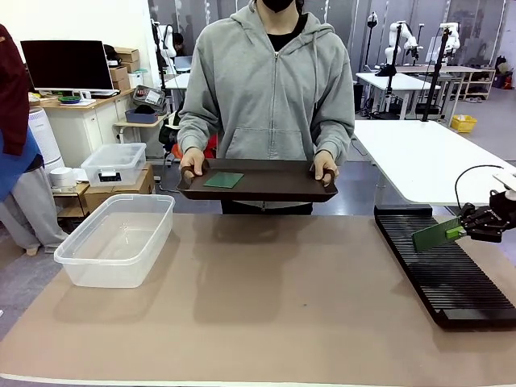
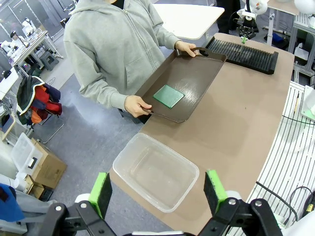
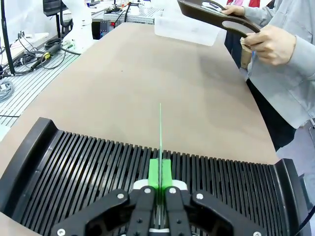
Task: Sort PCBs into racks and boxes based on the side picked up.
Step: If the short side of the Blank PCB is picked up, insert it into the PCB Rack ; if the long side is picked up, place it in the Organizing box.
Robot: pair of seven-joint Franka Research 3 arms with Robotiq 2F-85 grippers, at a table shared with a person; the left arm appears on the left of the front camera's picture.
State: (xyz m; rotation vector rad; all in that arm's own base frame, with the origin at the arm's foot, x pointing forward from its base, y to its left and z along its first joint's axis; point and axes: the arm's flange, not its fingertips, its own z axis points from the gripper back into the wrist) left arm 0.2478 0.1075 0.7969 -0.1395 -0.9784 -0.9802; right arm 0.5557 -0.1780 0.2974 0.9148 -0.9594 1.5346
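Pinching a green board (image 1: 435, 235) by one end, the right end effector (image 1: 458, 232) has its pads pressed together on it, above the black slotted rack (image 1: 451, 274) and nearer the rack's far end than its near end. In the front view the board sticks out from the fingers toward the rack's left long side, tilted. It hangs over the slots, and I can't tell if its lower edge touches one.

In the right wrist view the same board (image 3: 160, 132) shows edge-on as a thin green line, lined up w/ the slots about mid-rack (image 3: 74, 167). The green pads of the end effector (image 3: 160, 169) are clamped on either face.

The left end effector (image 2: 157, 189) is spread wide w/ nothing between the pads. It is held high up with the clear tub (image 2: 152, 169) ahead of its fingers, well apart from the rack (image 2: 241, 51). The tub (image 1: 105, 270) sits on the brown surface (image 1: 266, 298) on the side opposite the rack.

A second board (image 1: 223, 180) lies flat in a dark brown tray (image 1: 274, 189), toward the tray end farther from the rack. A person holds the tray by both handles, one hand (image 1: 192, 161) at the end away from the rack and the other hand (image 1: 325, 165) at the end nearer it. The tray is raised off the surface, beyond the rack's far end and to its left. The left wrist view shows that board (image 2: 169, 96) in the tray (image 2: 197, 73) too.
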